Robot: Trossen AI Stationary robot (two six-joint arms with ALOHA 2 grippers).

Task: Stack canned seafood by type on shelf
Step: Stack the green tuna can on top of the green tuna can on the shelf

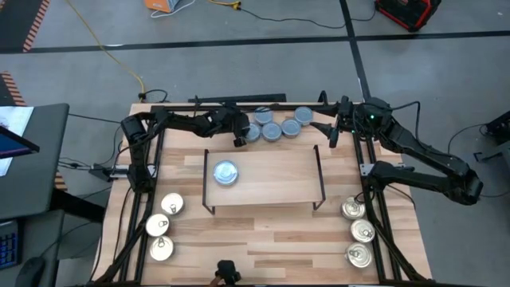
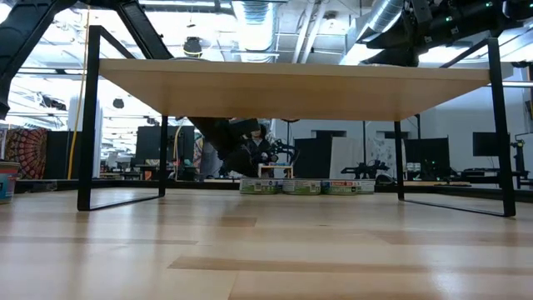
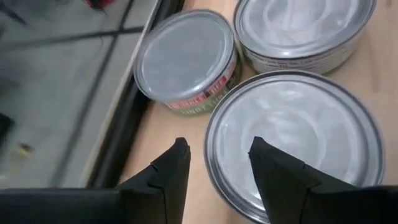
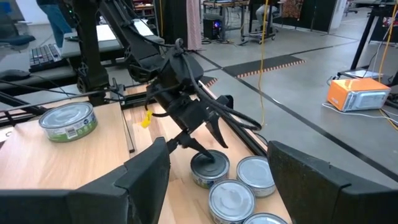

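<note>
Left tool, fingers parted astride the rim of a blue-grey tin at upper centre, positions for pickup toward the shelf.

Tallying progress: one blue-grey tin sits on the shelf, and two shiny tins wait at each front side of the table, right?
Not quite. The high view shows three shiny tins at each front side, not two. One blue-grey tin does sit on the shelf.

2 black jointed arms, looped black cables, a green light on the right wrist.
</note>
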